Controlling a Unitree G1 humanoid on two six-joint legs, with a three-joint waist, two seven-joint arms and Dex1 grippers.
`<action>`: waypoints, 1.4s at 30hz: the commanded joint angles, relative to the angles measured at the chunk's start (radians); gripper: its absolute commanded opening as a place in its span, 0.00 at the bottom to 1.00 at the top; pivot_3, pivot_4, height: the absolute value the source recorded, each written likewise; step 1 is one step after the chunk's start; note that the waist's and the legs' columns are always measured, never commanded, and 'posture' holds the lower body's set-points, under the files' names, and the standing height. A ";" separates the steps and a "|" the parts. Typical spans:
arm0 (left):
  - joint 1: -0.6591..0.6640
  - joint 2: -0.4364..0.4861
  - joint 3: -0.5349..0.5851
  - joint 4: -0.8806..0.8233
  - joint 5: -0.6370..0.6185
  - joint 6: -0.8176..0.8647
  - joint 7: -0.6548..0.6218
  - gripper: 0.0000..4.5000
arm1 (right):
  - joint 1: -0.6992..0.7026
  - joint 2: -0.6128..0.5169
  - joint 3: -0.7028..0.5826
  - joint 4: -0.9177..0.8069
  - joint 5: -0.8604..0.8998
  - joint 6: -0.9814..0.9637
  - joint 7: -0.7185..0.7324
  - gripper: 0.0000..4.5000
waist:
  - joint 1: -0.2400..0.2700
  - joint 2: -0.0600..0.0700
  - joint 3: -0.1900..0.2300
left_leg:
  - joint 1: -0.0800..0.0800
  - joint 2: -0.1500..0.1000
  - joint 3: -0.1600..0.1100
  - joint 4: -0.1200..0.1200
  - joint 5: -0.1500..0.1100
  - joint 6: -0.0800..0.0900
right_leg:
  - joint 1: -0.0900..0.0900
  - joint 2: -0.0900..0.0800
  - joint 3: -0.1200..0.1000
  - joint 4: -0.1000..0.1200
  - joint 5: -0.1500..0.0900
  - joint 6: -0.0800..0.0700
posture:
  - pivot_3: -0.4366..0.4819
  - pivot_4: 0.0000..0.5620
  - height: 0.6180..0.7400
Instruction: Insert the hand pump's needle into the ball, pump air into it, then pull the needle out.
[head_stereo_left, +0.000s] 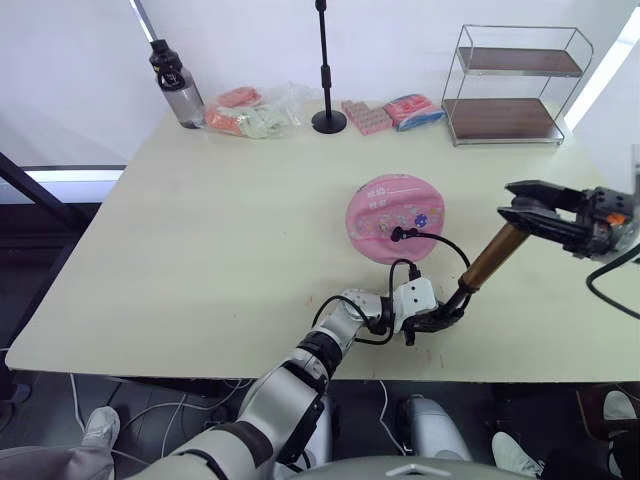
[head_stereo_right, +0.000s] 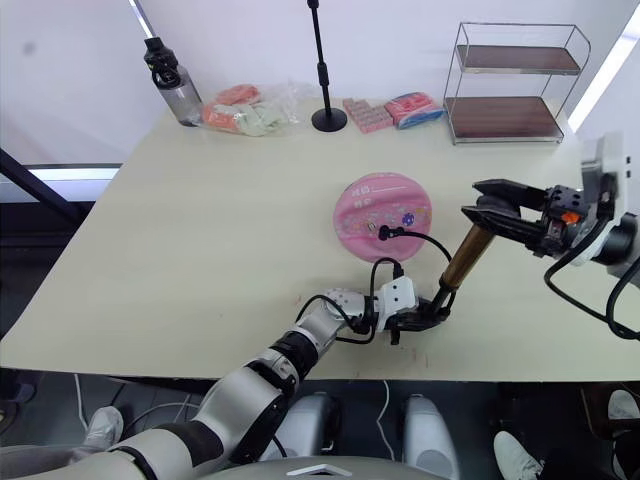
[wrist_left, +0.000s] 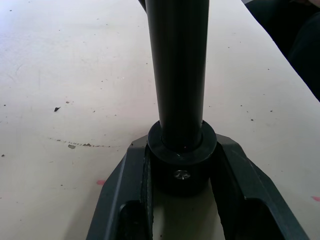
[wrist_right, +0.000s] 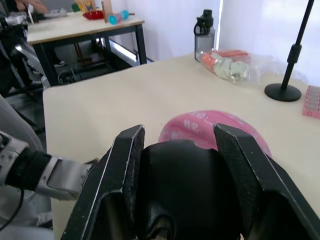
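Left wrist view: left hand (wrist_left: 182, 200) clamps the hand pump (wrist_left: 181, 90) foot (slanted).

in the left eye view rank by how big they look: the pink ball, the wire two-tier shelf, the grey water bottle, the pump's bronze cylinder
1. Wire two-tier shelf with dark wooden boards, though it stands farthest back.
2. Flattish pink ball with cartoon prints.
3 and 4. Grey water bottle with black cap and the hand pump's bronze cylinder: too alike to rank.

A pale cream table (head_stereo_left: 200, 250) carries everything. The flattish pink ball (head_stereo_left: 394, 217) lies right of centre. Along the far edge stand a water bottle (head_stereo_left: 176, 86), a plastic bag of packets (head_stereo_left: 255, 110), a black stand (head_stereo_left: 326, 70), pink packets (head_stereo_left: 393, 112) and a two-tier shelf (head_stereo_left: 515, 87).
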 joint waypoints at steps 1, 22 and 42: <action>0.039 0.016 -0.022 0.050 0.035 0.032 -0.016 0.24 | 0.085 0.053 0.091 0.019 -0.125 -0.074 0.001 0.39 | 0.000 -0.001 0.000 | 0.002 0.000 0.000 -0.001 0.000 0.000 | 0.002 0.000 0.000 0.000 0.000 0.000 | 0.48 0.27 1.00; 0.037 0.014 -0.023 0.056 0.036 0.032 -0.014 0.24 | 0.105 0.122 0.115 0.051 -0.211 -0.263 0.028 0.39 | 0.000 -0.003 -0.002 | 0.008 0.001 -0.001 -0.001 0.000 0.000 | 0.007 0.002 -0.001 0.000 -0.002 -0.002 | 0.48 0.27 1.00; 0.040 0.017 -0.028 0.064 0.042 0.024 -0.017 0.24 | -0.195 -0.146 -0.146 0.037 0.208 0.138 0.006 0.39 | 0.002 0.000 -0.001 | 0.005 0.003 -0.001 -0.002 0.000 0.000 | 0.005 0.000 -0.001 -0.001 -0.002 -0.003 | 0.48 0.27 1.00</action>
